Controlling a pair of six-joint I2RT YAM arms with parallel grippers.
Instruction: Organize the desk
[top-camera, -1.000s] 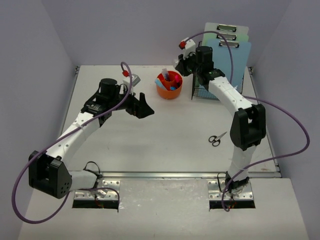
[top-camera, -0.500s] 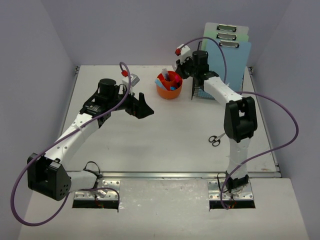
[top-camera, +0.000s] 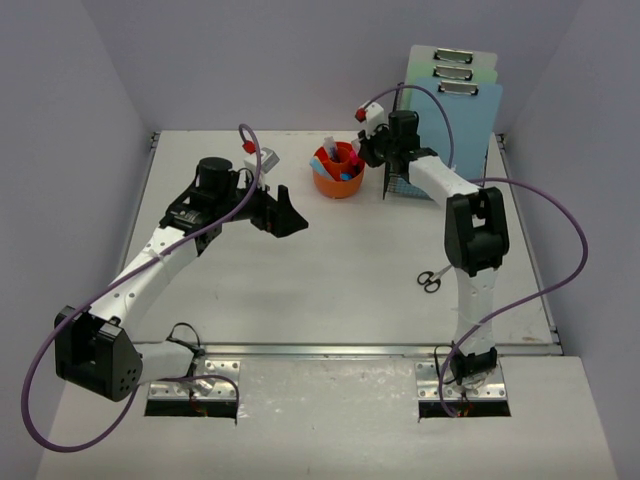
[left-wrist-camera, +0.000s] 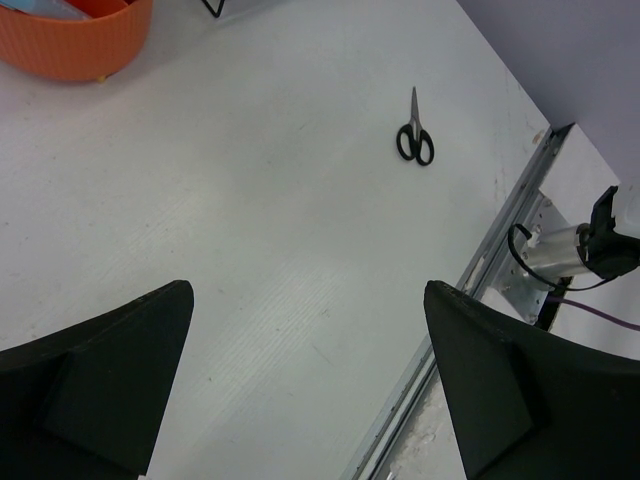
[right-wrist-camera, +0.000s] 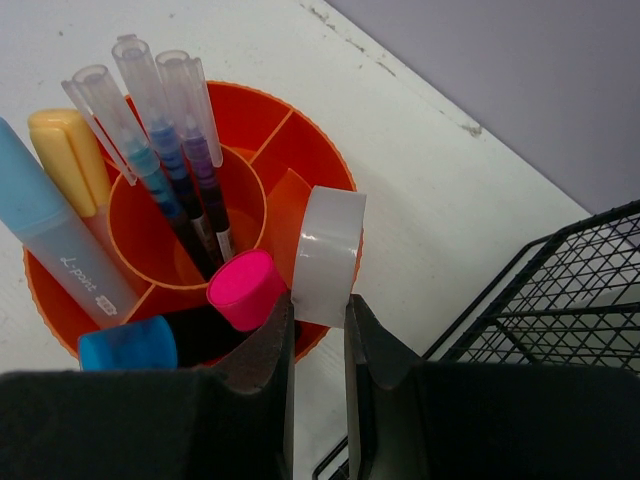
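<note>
Top view: the worktop (top-camera: 330, 300) carries an orange pen holder (top-camera: 339, 172) near its far edge. A wire rack (top-camera: 403, 188) with clipboards (top-camera: 455, 95) stands at the far right corner, and scissors (top-camera: 430, 279) lie toward the right edge.
Left wrist: the left end effector (left-wrist-camera: 308, 300) is spread apart above the worktop.
Right wrist: the right end effector (right-wrist-camera: 318, 325) is clamped on a tape roll (right-wrist-camera: 328, 255) over the holder's rim, with pens (right-wrist-camera: 170, 150) crowding the holder and the rack just beside.
</note>
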